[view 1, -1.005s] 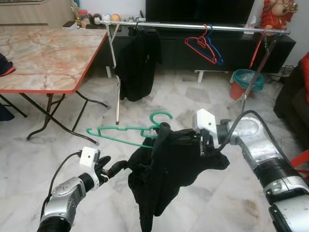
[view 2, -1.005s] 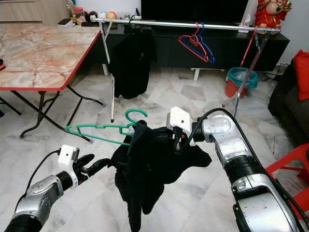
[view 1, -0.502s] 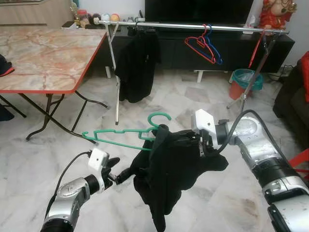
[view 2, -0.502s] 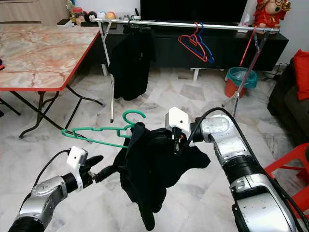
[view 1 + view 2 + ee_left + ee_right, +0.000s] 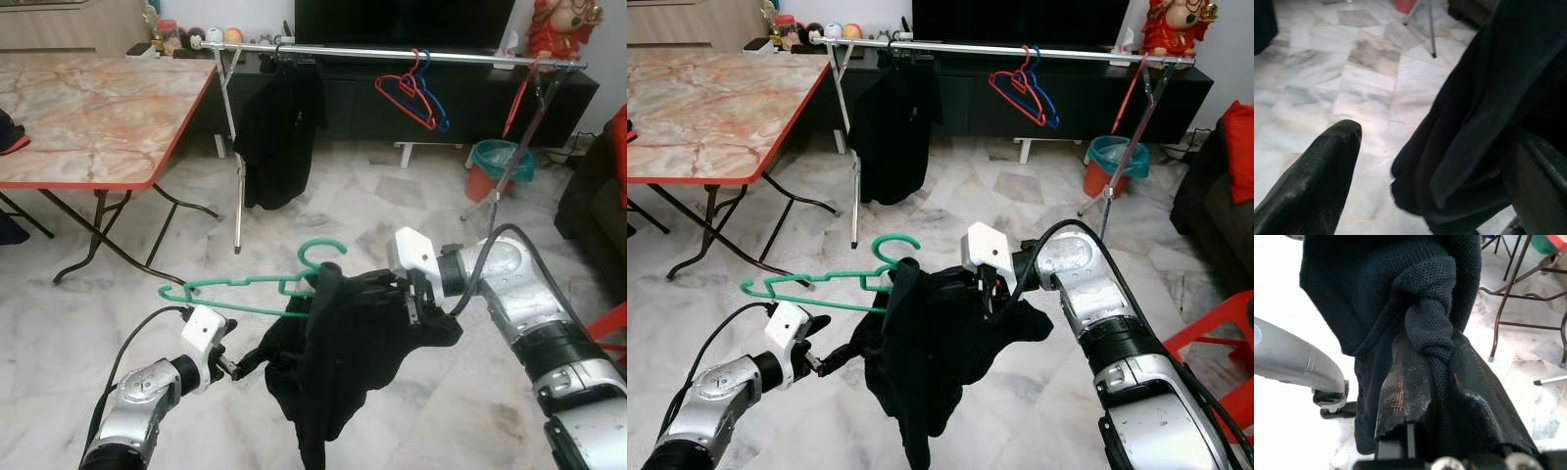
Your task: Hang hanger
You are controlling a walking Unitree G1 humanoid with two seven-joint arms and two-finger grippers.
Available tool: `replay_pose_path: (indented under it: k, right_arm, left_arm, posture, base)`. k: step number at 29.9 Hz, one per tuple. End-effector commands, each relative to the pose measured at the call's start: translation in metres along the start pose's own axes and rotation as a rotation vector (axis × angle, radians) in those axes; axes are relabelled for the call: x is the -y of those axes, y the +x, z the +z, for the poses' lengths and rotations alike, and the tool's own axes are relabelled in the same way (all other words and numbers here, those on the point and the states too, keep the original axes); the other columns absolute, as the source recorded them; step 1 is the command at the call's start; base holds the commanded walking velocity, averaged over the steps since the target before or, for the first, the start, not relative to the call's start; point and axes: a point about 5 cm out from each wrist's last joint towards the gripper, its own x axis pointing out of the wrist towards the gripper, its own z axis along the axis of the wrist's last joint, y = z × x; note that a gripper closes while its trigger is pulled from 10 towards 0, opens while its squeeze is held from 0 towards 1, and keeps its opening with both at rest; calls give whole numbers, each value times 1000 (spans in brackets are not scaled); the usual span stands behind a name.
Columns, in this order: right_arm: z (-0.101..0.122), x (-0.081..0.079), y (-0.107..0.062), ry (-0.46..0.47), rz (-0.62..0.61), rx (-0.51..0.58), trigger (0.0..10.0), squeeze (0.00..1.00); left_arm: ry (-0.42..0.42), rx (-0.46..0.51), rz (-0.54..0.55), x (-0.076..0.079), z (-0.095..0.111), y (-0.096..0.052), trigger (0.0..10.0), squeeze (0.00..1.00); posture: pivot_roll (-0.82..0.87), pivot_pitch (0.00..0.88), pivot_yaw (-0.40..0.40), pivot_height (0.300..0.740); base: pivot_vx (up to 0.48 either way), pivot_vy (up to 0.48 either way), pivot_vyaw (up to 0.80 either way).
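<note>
A green hanger [image 5: 235,285] is held about level over the floor, its hook [image 5: 323,250] pointing up. A black garment [image 5: 343,343] drapes over its right end and hangs down in a bunch. My right gripper [image 5: 407,296] is shut on a twisted fold of the garment [image 5: 1381,289] at the hanger's right end; its fingers [image 5: 1405,387] pinch the knit cloth. My left gripper [image 5: 245,364] is low on the left, open, at the garment's lower left edge. In the left wrist view a hanging fold [image 5: 1474,122] lies between the two spread fingers [image 5: 1322,181].
A steel clothes rail [image 5: 392,51] crosses the back, carrying a black shirt [image 5: 279,127], a red hanger [image 5: 404,93] and a blue hanger [image 5: 438,103]. A marble folding table [image 5: 88,108] stands left, a teal bin [image 5: 495,166] by the rail's right leg, a red chair [image 5: 612,328] at far right.
My left gripper has shifted a little to the right, at the garment's lower edge. The hanger's free left end has dipped, so it lies more level. The right gripper has hardly moved.
</note>
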Motion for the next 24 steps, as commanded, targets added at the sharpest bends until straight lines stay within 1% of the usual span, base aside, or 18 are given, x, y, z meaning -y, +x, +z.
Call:
replay_pose_path:
  k: [1, 2, 5, 7, 8, 9, 10, 11, 12, 13, 14, 18, 19, 20, 21, 22, 23, 24]
  right_arm:
    - [9, 2, -2, -40, -3, 21, 0, 0]
    - [9, 2, -1, -40, -3, 23, 0, 0]
    - [10, 2, 0, -40, 0, 23, 0, 0]
    - [10, 2, 0, -40, 2, 24, 0, 0]
    - [11, 3, 0, -41, 0, 25, 0, 0]
    - [11, 3, 0, -42, -1, 25, 0, 0]
    - [11, 3, 0, -42, -2, 26, 0, 0]
    - [12, 3, 0, -43, -2, 26, 0, 0]
    - [12, 3, 0, -44, -2, 26, 0, 0]
    - [12, 4, 0, -44, -1, 26, 0, 0]
    - [12, 4, 0, -44, -1, 27, 0, 0]
    - [13, 4, 0, -44, 1, 28, 0, 0]
    - [14, 5, 0, -45, -1, 30, 0, 0]
    - [15, 5, 0, -46, -1, 31, 0, 0]
    - [15, 5, 0, -47, -1, 31, 0, 0]
    - [16, 5, -1, -47, 1, 32, 0, 0]
    - [16, 5, -1, -47, 3, 33, 0, 0]
    - [16, 5, -1, -47, 4, 33, 0, 0]
  left_arm:
    - [-6, 6, -13, 0, 0, 0, 10000, 0]
    - [-34, 24, -18, 1, 0, 1, 10000, 0]
    - [-83, 54, -48, 3, 3, 1, 10000, 0]
    - [-96, 63, -62, 4, 4, 1, 10000, 0]
    - [-107, 63, -92, 7, 4, 1, 10000, 0]
    - [-110, 56, -107, 9, 3, 0, 8980, 0]
    - [-111, 52, -116, 10, 2, 0, 8980, 0]
    - [-110, 42, -127, 11, 0, 0, 4824, 0]
    - [-109, 37, -131, 11, -1, 0, 4824, 0]
    - [-108, 34, -134, 12, -1, 0, 2000, 0]
    - [-111, 30, -141, 13, -2, 0, 0, 0]
    - [-112, 26, -151, 15, -2, 1, 0, 0]
    - [-107, 25, -141, 14, -2, 2, 2588, 0]
    - [-108, 25, -136, 14, -2, 2, 4353, 0]
    - [-110, 25, -134, 14, -2, 2, 4353, 0]
    - [-110, 24, -136, 14, -2, 3, 6314, 0]
    - [-109, 21, -131, 14, -2, 4, 10000, 0]
    - [-108, 19, -127, 14, -2, 4, 10000, 0]
  posture:
    - [-52, 0, -21, 740]
    - [-51, 0, -22, 740]
    - [-51, 0, -23, 740]
    - [-51, 0, -23, 740]
    - [-50, 0, -24, 740]
    - [-51, 0, -23, 740]
    - [-51, 0, -23, 740]
    - [-51, 0, -23, 740]
    - [-51, 0, -23, 740]
    - [-51, 0, -24, 740]
    - [-51, 0, -24, 740]
    - [-54, 0, -24, 740]
    - [-56, 0, -24, 740]
    - [-57, 0, -25, 740]
    - [-57, 0, -25, 740]
    - [-58, 0, -25, 740]
    - [-58, 0, -25, 740]
    - [-58, 0, -25, 740]
  base:
    - [0, 0, 0]
    - [0, 0, 0]
    - [0, 0, 0]
    - [0, 0, 0]
    - [0, 0, 0]
    - [0, 0, 0]
    - [0, 0, 0]
    - [0, 0, 0]
    - [0, 0, 0]
    - [0, 0, 0]
    - [0, 0, 0]
    - [0, 0, 0]
    - [0, 0, 0]
    - [0, 0, 0]
    - [0, 0, 0]
    - [0, 0, 0]
    - [0, 0, 0]
    - [0, 0, 0]
